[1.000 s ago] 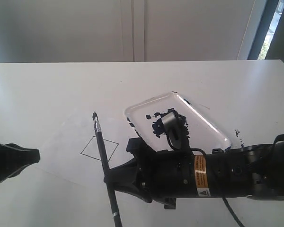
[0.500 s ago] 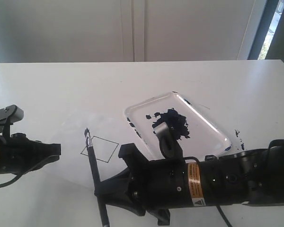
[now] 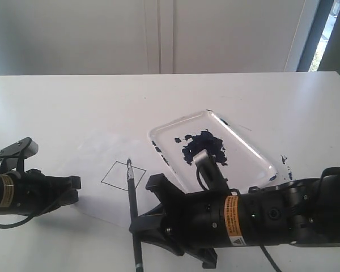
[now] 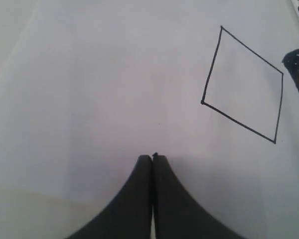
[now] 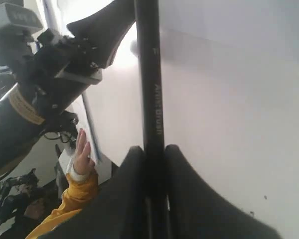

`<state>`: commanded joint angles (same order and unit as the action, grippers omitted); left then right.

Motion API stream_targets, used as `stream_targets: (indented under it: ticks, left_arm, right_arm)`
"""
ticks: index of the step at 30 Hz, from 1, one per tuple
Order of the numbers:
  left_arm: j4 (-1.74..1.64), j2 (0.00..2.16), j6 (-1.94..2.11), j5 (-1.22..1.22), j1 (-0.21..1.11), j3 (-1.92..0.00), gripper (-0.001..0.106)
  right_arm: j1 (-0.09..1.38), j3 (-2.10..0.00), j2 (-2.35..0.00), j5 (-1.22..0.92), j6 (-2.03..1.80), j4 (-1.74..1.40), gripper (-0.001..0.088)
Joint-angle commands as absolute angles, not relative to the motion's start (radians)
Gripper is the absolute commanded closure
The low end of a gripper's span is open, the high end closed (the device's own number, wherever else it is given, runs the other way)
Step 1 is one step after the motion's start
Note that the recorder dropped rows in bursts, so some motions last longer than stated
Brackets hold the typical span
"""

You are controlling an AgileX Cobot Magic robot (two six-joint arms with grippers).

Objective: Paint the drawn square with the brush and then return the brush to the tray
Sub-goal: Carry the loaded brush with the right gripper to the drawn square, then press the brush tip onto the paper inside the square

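The brush [image 3: 132,198] stands steeply tilted in my right gripper [image 3: 135,221], which is shut on its black handle [image 5: 149,89]. Its dark tip hovers over the drawn square [image 3: 123,174], a thin black outline on the white sheet [image 3: 96,158], blank inside. My left gripper [image 3: 75,187] is shut and empty, low over the sheet, left of the square [image 4: 244,84]. The tray [image 3: 260,156], white with a dark blue paint blotch [image 3: 204,147] in it, lies behind my right arm.
Small dark paint spots [image 3: 284,160] mark the table right of the tray. My right arm's black body [image 3: 255,218] fills the lower right foreground. A white wall runs behind the table's far edge.
My right gripper has swung the brush rightward, taking its tip over the square. My left gripper has come forward and dropped lower toward the sheet.
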<state>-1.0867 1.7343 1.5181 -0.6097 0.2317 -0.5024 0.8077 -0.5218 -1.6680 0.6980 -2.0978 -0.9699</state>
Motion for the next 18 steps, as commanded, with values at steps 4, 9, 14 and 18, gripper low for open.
stream_targets:
  ticks: [4,9,14,18]
  left_arm:
    - [-1.087,1.734,1.528,-0.612,0.232,-0.502,0.105]
    - [-1.087,1.734,1.533,-0.618,0.232,-0.502,0.105]
    - [-1.107,1.734,1.547,-0.623,0.232,-0.502,0.105]
    - [-1.107,1.734,1.549,-0.627,0.232,-0.502,0.105]
  right_arm:
    - [0.808,-0.527,-1.69,0.714,-2.098,-0.968,0.0868]
    - [0.808,-0.527,-1.791,0.82,-2.098,-0.963,0.0868]
    - [0.808,-0.527,-1.872,0.904,-2.098,-0.955,0.0868]
    - [0.816,-0.527,-1.877,0.946,-2.096,-0.95,0.0868]
